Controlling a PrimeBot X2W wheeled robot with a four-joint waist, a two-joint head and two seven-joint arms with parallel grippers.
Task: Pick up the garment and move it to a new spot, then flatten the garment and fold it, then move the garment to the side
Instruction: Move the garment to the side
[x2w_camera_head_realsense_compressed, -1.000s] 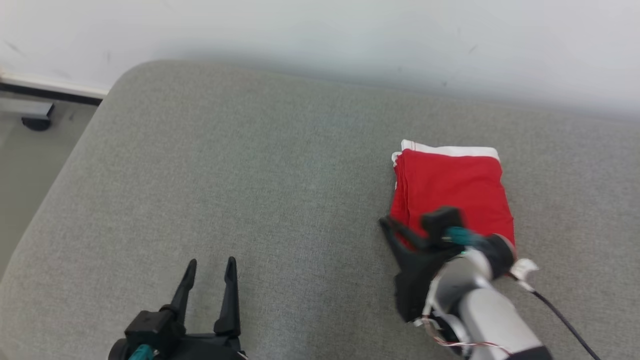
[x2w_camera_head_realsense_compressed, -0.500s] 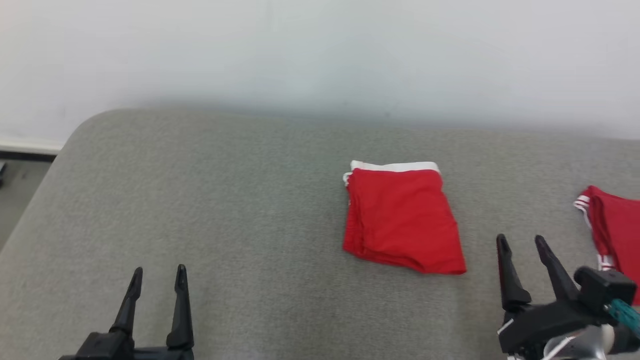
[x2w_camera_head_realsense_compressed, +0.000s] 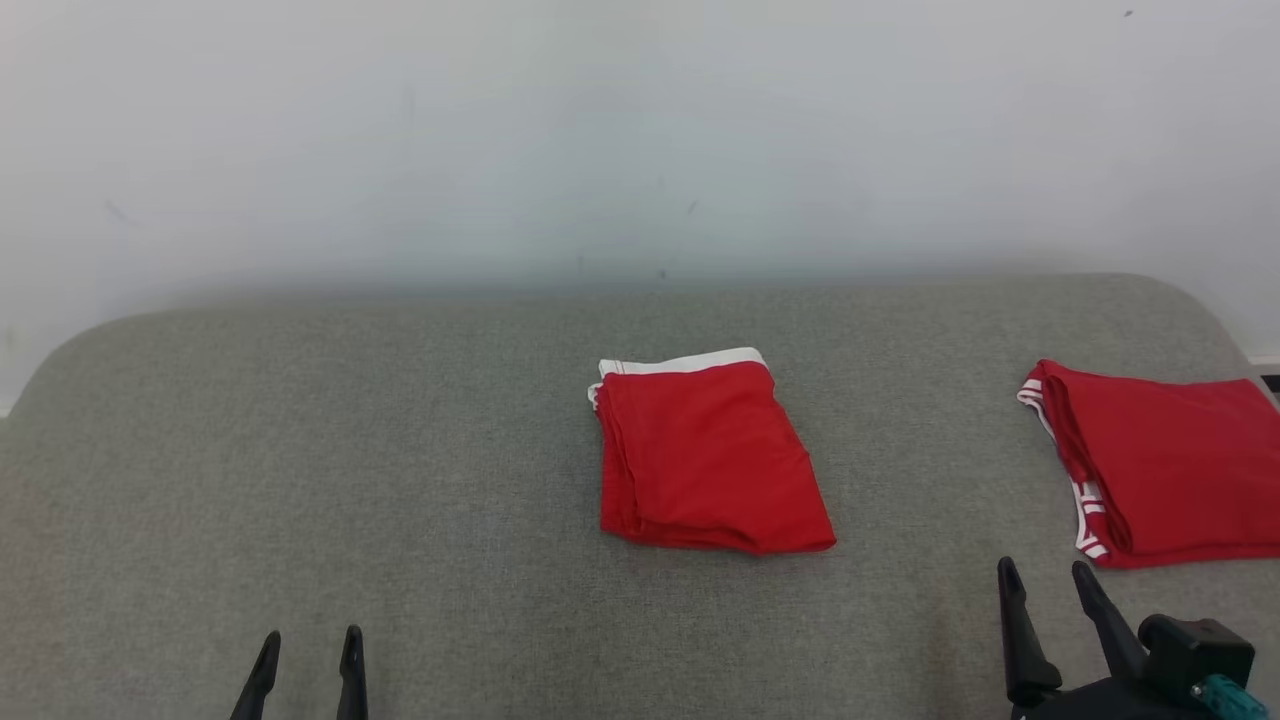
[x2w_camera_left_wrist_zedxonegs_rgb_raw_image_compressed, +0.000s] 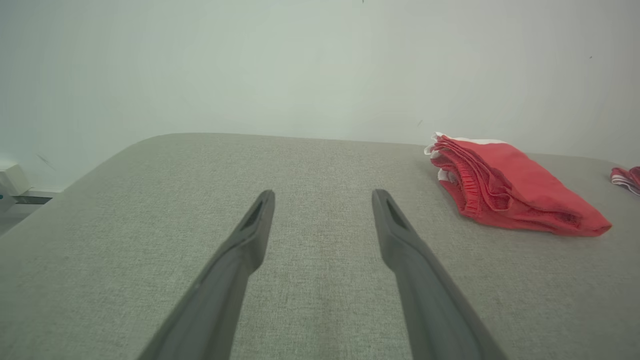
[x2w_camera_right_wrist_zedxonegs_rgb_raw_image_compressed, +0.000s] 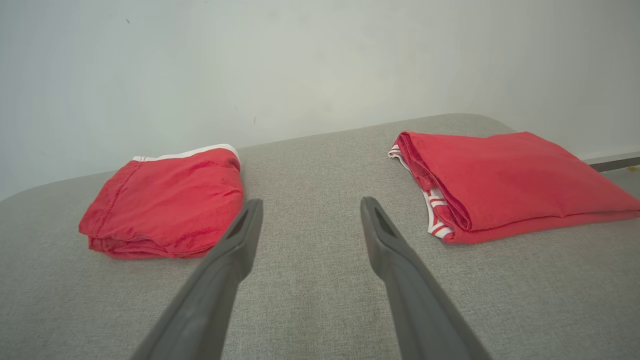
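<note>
Judging by the red garment (x2w_camera_head_realsense_compressed: 710, 455) lying neatly folded near the middle of the grey cushion (x2w_camera_head_realsense_compressed: 350, 450), flattening and folding look finished, and only shifting it aside may remain. The left gripper (x2w_camera_head_realsense_compressed: 312, 640) and right gripper (x2w_camera_head_realsense_compressed: 1043, 570) both hang spread and empty, apart from it. A second folded red garment (x2w_camera_head_realsense_compressed: 1160, 465) lies well off to the right; nothing blocks the way
</note>
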